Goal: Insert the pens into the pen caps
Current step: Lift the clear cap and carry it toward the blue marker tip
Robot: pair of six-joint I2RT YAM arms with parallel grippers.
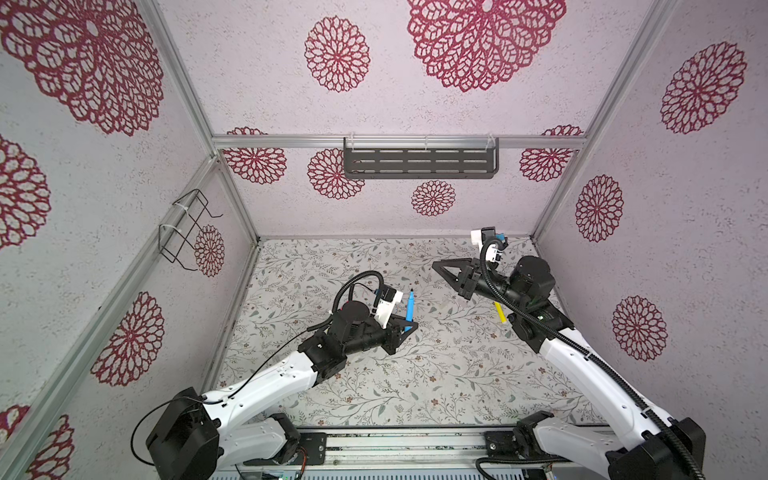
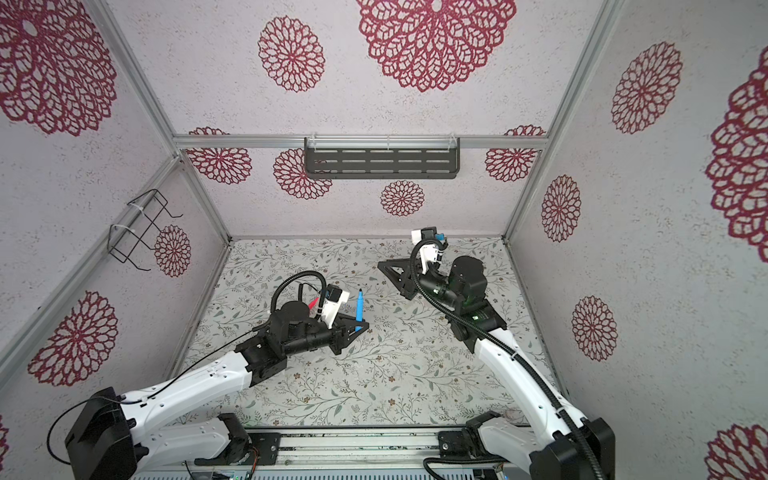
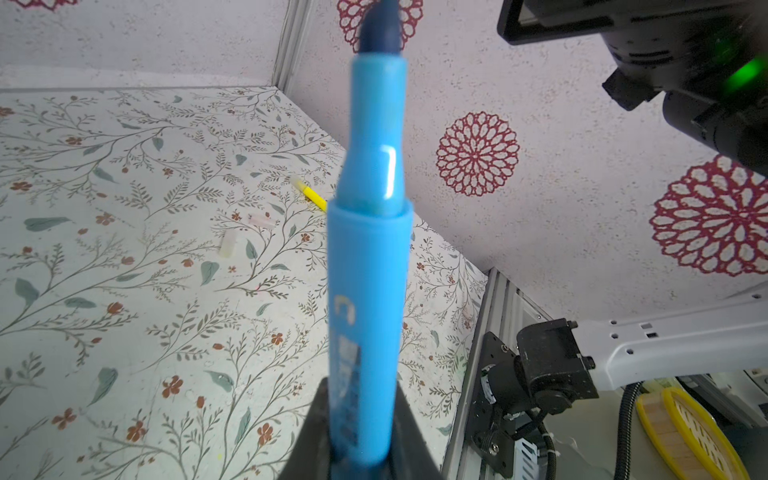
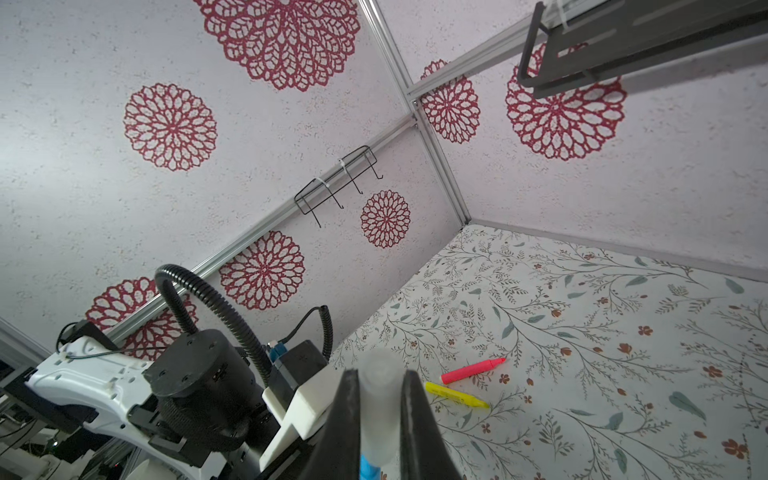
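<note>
Uncapped blue plastic marker pen (image 1: 410,309) is standing tip-up in left claw (image 1: 409,328); translucent whitish plastic cap (image 4: 379,415) is sitting pinched in right claw (image 4: 380,374).

Pale walls (image 1: 415,104) with red rosettes enclose a floral mat (image 1: 415,374), with a black shelf (image 1: 419,164) behind.

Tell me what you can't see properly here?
- Yellow pen: in a top view, right arm covers part.
- Red pen: in a top view, left arm hides most.
- Cap in the right claw: right wrist view, blurred, too close.
- Blue pen: left wrist view, tip cut off at edge.
</note>
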